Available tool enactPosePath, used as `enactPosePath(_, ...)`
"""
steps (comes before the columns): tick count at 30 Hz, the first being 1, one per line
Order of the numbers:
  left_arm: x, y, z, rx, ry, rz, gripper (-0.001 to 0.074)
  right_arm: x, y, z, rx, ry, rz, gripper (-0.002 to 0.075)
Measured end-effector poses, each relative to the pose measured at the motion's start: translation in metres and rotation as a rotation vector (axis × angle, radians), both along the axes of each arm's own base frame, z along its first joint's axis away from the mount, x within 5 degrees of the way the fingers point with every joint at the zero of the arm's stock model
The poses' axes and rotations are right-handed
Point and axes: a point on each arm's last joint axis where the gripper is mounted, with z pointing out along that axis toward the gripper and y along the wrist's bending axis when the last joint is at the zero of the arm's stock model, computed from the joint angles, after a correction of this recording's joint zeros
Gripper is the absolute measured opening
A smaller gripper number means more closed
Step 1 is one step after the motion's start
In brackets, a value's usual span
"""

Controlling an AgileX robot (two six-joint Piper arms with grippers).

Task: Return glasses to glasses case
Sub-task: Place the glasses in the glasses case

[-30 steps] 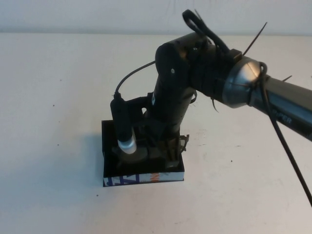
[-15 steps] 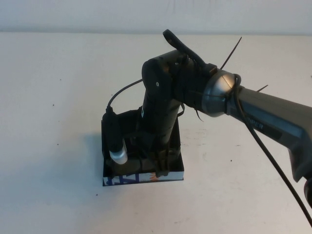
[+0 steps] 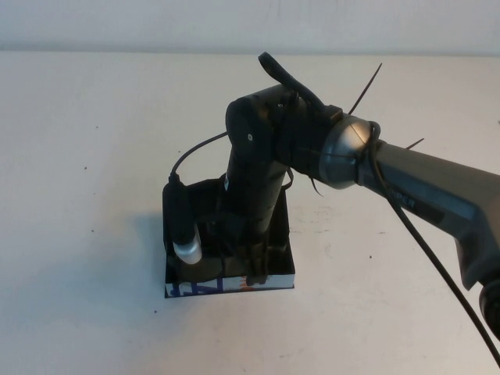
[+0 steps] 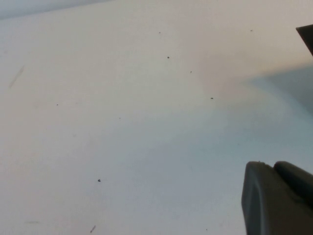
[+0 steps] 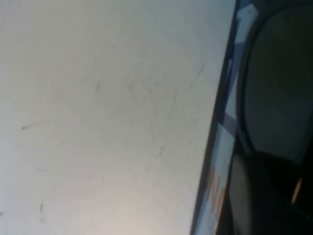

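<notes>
The glasses case [image 3: 273, 282], a black box with a white front strip printed blue and orange, sits left of the table's middle. My right gripper [image 3: 254, 264] reaches down from the right into the case and is shut on the glasses. In the right wrist view a dark-rimmed lens of the glasses [image 5: 276, 83] lies inside the case wall, beside the printed strip [image 5: 219, 166]. In the high view the arm hides most of the glasses. My left gripper [image 4: 276, 198] shows only in the left wrist view, as a dark tip over bare table.
The pale table [image 3: 94, 156] spreads all around the case. The right arm [image 3: 422, 187] crosses the right side of the table above it. A black wrist camera with a white tip [image 3: 183, 234] hangs over the case's left part.
My right gripper has moved slightly left and further down in the case. The case has not moved.
</notes>
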Motion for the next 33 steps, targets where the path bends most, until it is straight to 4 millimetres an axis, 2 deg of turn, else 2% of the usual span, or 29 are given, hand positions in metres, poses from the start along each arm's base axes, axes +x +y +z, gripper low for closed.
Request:
enactPosePath(26, 0.000, 0.000, 0.000, 0.000, 0.000, 0.000, -0.0001, 0.001, 0.001, -0.001, 0.002, -0.004, 0.019, 0.0067)
enactPosePath(33, 0.000, 0.000, 0.000, 0.000, 0.001, 0.000, -0.0001, 0.007, 0.002, 0.010, 0.025, -0.044, 0.015, 0.0066)
